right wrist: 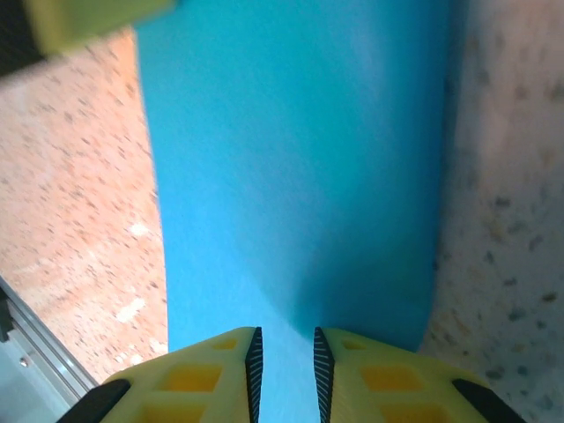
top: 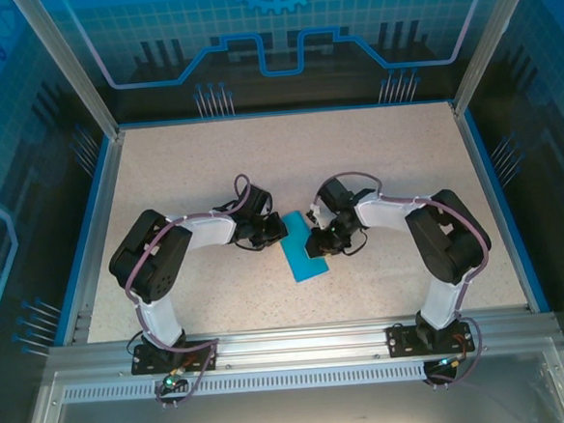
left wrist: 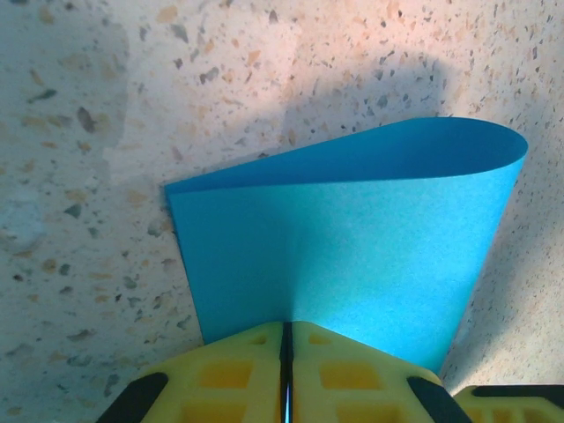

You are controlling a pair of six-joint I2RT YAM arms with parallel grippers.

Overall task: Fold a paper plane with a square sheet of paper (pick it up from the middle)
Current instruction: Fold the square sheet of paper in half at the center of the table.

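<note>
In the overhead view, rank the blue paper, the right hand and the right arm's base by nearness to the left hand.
1. The blue paper, pinched in the left hand itself.
2. The right hand, just across the paper, mid-table.
3. The right arm's base, at the table's near right edge.

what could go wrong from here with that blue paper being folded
The paper is bent over in a soft round loop, not creased, and its layers look skewed, so flattening it now could set a crooked fold. The left end effector is shut on just the paper's edge, so a tug might make it slip or tear. The right end effector, slightly open over the paper, could drag it sideways.
</note>
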